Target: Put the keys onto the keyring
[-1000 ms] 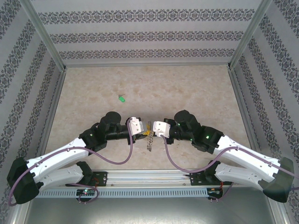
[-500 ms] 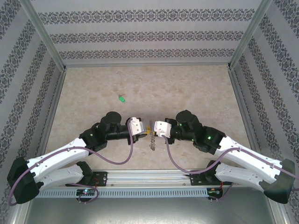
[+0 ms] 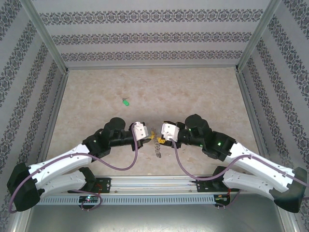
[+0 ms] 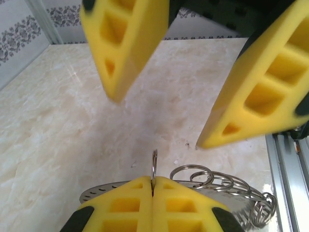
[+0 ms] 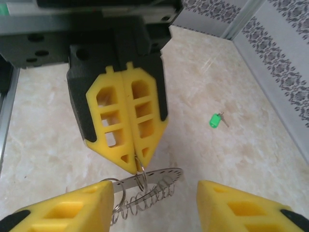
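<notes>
Beige marbled table (image 3: 203, 96) sat between walls (image 3: 154, 36) papered with grey ornamental bands, and a metal rail (image 3: 154, 181) ran along its near edge. Near the middle of that near side, the left gripper (image 5: 136, 164) and the right gripper (image 4: 159, 118) met nose to nose.

On the left gripper the yellow fingers were pressed together. Between their tips they pinched a thin wire loop of the keyring (image 5: 159, 175). Below that loop hung a flat silvery arc with small holes along it, and a coil-like run of small rings trailed toward the table. The lowest rings hung well clear of the surface.

Facing it, the right gripper had its two yellow fingers spread apart and gripped nothing, with the keyring in front of the gap.

The key (image 3: 126, 102), with its bright green head, lay alone on the table. It was well apart from both grippers, farther from the rail and to the left of the keyring. A tiny silvery bit stuck out from the green head, too small to make out in detail.
</notes>
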`<state>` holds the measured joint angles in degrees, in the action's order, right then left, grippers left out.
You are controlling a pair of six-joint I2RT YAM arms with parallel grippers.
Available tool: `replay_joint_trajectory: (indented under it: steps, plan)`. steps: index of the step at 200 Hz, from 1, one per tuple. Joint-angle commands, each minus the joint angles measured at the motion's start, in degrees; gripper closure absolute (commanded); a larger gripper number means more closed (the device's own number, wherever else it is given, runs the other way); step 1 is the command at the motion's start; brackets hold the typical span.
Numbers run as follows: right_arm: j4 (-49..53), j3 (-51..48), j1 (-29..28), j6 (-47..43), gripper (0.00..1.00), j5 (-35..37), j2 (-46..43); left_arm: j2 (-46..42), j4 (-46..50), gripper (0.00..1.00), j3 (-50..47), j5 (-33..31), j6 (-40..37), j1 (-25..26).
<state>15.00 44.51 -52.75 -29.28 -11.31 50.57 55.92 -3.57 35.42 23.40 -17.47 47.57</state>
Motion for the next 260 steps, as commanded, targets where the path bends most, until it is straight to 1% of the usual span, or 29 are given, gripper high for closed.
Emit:
replay_joint_trajectory:
  steps: [1, 24, 43, 60, 82, 98, 116, 127, 131, 135, 143, 169, 179, 212, 226, 250, 260]
  plan:
    - [-1.64, 0.73, 0.35, 2.81, 0.5, 0.91, -1.87, -2.66, -5.27, 1.0, -1.78, -3.3, 4.2, 0.68]
    - [-2.37, 1.75, 3.27, 5.7, 0.5, 0.47, -2.32, -3.8, -6.33, 1.0, -3.63, -4.98, 6.15, 0.68]
    - [-1.87, 4.52, 8.35, 8.97, 0.5, -1.08, -0.04, -5.06, -7.8, 1.0, -5.31, -5.0, 7.72, 0.68]
    - [-0.96, 8.31, 12.83, 11.71, 0.49, -2.06, 4.63, -6.47, -9.22, 1.0, -6.85, -5.49, 9.12, 0.68]
    - [2.84, 16.14, 15.99, 14.19, 0.48, 0.64, 14.42, -9.37, -10.33, 1.0, -9.18, -8.08, 10.45, 0.67]
    - [6.11, 22.92, 16.32, 14.75, 0.47, 2.59, 23.59, -11.43, -9.03, 1.0, -10.0, -11.04, 11.18, 0.68]
    - [8.75, 30.7, 16.82, 15.49, 0.45, 2.91, 33.43, -13.65, -7.45, 1.0, -10.9, -15.17, 13.12, 0.68]
    - [10.37, 35.84, 16.86, 16.13, 0.39, 2.6, 39.13, -15.16, -7.07, 1.0, -11.95, -17.25, 14.61, 0.68]
    - [11.01, 37.82, 16.81, 16.26, 0.32, 2.44, 41.15, -15.79, -6.89, 1.0, -12.38, -18.01, 15.13, 0.68]
    - [11.5, 39.76, 16.8, 16.44, 0.29, 2.29, 43.23, -16.36, -6.81, 1.0, -12.8, -18.7, 15.82, 0.68]
    - [12.09, 43.29, 16.81, 16.68, 0.27, 2.47, 47.05, -17.65, -6.7, 1.0, -13.77, -19.99, 17.28, 0.68]
    - [14.7, 55.29, 17.01, 17.13, 0.25, 2.91, 60.19, -22.01, -4.36, 1.0, -16.07, -23.71, 21.25, 0.68]
    - [17.22, 61.79, 16.96, 17.32, 0.24, 3.4, 65.95, -23.69, -2.92, 1.0, -16.58, -25.53, 22.35, 0.69]
    - [24.49, 82.21, 15.83, 19.04, 0.27, 6.15, 83.66, -27.71, 1.64, 1.0, -17.23, -32.6, 25.47, 0.77]
    - [26.92, 90.56, 15.12, 20.38, 0.28, 6.79, 89.89, -28.68, 3.94, 1.0, -17.07, -36.66, 27.35, 0.77]
    - [30.81, 104.53, 13.91, 21.83, 0.29, 7.79, 99.12, -30.1, 9.48, 1.0, -16.79, -45.9, 31.04, 0.75]
    - [32.11, 108.85, 13.5, 22.62, 0.29, 7.98, 101.99, -31.01, 11.21, 1.0, -16.79, -48.15, 32.02, 0.78]
